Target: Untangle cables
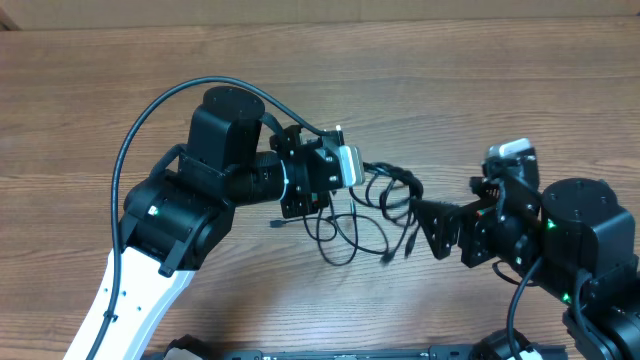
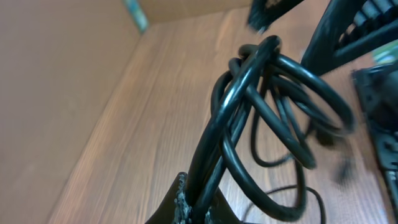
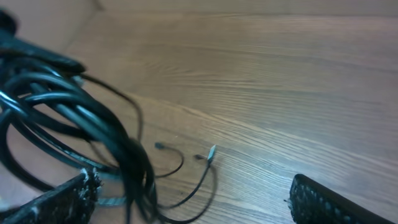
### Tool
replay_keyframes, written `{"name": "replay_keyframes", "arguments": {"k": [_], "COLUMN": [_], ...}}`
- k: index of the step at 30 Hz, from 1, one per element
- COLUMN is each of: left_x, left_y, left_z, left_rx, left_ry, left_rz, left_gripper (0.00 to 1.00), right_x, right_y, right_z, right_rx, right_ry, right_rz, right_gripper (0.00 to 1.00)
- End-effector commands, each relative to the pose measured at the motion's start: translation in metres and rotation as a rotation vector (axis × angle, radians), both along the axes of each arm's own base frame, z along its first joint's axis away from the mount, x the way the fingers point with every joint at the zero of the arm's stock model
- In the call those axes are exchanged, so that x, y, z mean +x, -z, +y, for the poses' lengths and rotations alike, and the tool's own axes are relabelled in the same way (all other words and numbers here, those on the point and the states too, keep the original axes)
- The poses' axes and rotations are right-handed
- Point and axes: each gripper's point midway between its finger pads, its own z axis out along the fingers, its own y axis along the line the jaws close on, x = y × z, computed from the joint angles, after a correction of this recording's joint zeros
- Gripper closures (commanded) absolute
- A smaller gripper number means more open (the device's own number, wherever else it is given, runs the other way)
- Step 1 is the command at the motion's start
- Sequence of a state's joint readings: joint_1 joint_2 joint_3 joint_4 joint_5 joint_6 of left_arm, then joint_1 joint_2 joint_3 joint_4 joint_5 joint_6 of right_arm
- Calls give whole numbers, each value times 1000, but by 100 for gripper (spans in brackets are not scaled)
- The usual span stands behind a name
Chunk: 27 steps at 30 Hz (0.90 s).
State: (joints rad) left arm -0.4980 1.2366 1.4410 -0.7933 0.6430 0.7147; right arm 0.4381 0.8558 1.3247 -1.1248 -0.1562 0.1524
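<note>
The cables [image 1: 372, 208] are thin black cords in a tangled bunch at the table's middle, with loops and small plug ends trailing toward the front. My left gripper [image 1: 360, 172] holds the bunch's upper left side. In the left wrist view its jaws [image 2: 200, 205] are shut on two cable strands [image 2: 249, 99] that rise into the knot. My right gripper [image 1: 428, 228] sits just right of the tangle. In the right wrist view its fingers [image 3: 193, 186] are wide open, with the cables [image 3: 93, 130] hanging beside the left finger and two plug ends [image 3: 211, 151] lying on the wood.
A wooden table [image 1: 480, 80] carries everything. A brown wall [image 2: 56, 93] stands along the table's far side. The left arm's thick black cable [image 1: 150, 115] arcs over its body. A black bar [image 1: 330, 352] runs along the front edge.
</note>
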Motion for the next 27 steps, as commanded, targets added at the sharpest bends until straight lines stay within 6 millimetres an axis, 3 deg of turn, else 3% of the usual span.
{"name": "replay_keyframes", "arguments": {"k": [1, 4, 6, 8, 9, 10, 12, 14, 15, 16, 18, 20, 23, 27], "left_x": [-34, -44, -44, -44, -43, -41, -36, -25, -18, -12, -2, 6, 6, -6], "left_y": [-22, -26, -26, -26, -26, -27, -27, -26, -24, -23, -20, -17, -18, -22], "left_z": [-11, -14, -14, -14, -14, -14, -14, -12, -10, -8, -3, 1, 2, -5], "left_rx": [-93, -122, -120, -121, -122, -119, -119, -115, -110, -108, -114, -131, -172, -225], "left_ry": [185, 250, 249, 249, 248, 239, 212, 129, 77, 27, -72, -171, -224, -196], "left_rz": [-30, -34, -34, -33, -38, -45, -38, -2, 21, 48, 111, 193, 296, 422], "left_gripper": [96, 96, 96, 96, 96, 95, 85, 61, 16, 0, 0, 0, 1, 0], "right_x": [-9, -14, -24, -32, -35, -36, -38, -38, -38, -36, -27, -9, 9, 16], "right_y": [-6, -8, -10, -13, -14, -14, -14, -13, -13, -13, -9, -4, 0, -1], "right_z": [12, 18, 29, 37, 39, 40, 41, 41, 41, 39, 30, 10, -21, -34], "right_rx": [-21, -22, -10, 2, 12, 16, 23, 22, 23, 20, 9, 3, 30, 63], "right_ry": [-137, -199, -298, -378, -397, -403, -414, -413, -411, -396, -300, -99, 187, 316], "right_rz": [-56, -71, -89, -107, -105, -102, -97, -96, -94, -91, -67, -21, 31, 43], "right_gripper": [7, 13, 25, 52, 79, 96, 96, 96, 96, 96, 96, 96, 96, 96]}}
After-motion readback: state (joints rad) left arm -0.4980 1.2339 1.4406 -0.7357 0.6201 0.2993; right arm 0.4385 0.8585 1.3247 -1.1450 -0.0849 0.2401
